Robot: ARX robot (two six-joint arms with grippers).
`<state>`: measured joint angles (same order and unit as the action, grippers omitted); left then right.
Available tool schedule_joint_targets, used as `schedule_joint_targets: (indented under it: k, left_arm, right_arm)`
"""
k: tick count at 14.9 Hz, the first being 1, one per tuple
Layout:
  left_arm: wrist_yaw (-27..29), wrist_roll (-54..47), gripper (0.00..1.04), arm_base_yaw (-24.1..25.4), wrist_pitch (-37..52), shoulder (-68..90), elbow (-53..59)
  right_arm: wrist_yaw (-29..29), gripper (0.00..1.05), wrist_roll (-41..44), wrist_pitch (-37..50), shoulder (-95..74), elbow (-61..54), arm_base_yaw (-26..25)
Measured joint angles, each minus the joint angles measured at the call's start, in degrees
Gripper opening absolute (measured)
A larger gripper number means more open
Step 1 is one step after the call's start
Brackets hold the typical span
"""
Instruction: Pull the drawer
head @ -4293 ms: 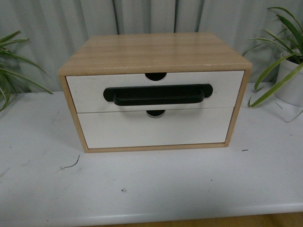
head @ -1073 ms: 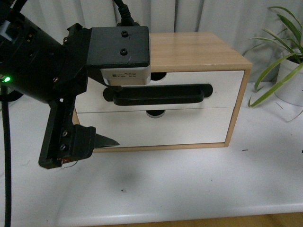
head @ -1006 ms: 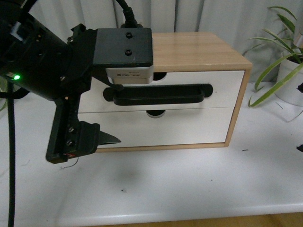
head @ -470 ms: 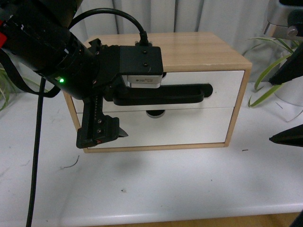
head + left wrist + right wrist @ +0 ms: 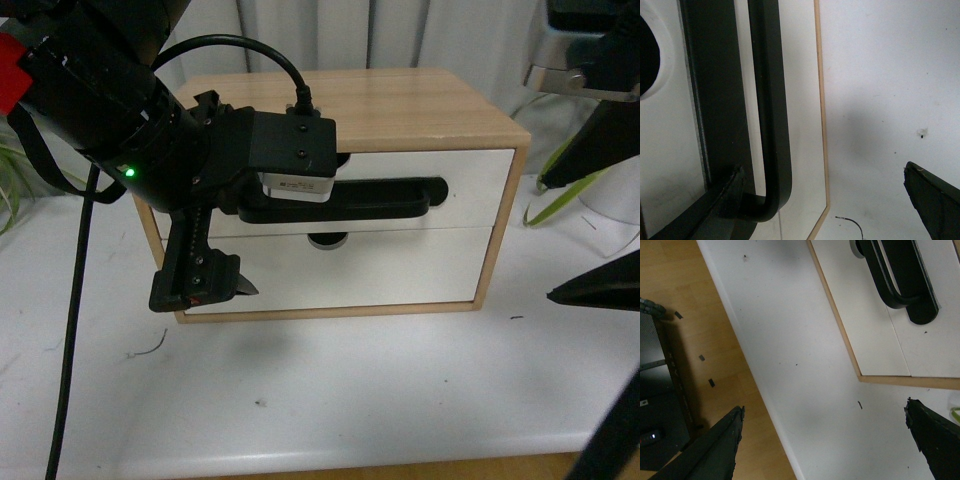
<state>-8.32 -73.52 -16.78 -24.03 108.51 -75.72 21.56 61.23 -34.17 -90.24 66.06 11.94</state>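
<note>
The drawer is the upper, white-fronted one in a wooden cabinet, with a long black bar handle. My left gripper is open at the handle's left end, close to the drawer front. In the left wrist view one finger lies by the handle where the bar curves in, and the other finger hangs over the table; nothing is held. My right gripper is open in the air to the right of the cabinet, and in its wrist view the right gripper is over the table's edge, away from the handle.
A plain lower drawer sits under the handled one. The cabinet stands on a white table, whose front edge meets wooden floor. A potted plant stands at the right and leaves at the left.
The left arm has closed in on the drawer front and settled at the handle's left end. The right gripper has come into view from the right.
</note>
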Motion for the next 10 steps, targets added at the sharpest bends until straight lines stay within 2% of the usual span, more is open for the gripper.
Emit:
schedule_joint_targets:
  k: [6,10]
  left_arm:
    - [-0.1,-0.3,0.98,-0.1,1.4,0.0,0.6]
    - [0.4,0.2,0.98,-0.6,2.1,0.0,0.9]
  right_arm:
    - [-3.5,0.98,3.6,-2.4,-11.2,10.8,3.5]
    - [-4.6,0.98,4.2,-2.2,-17.2,16.0,3.8]
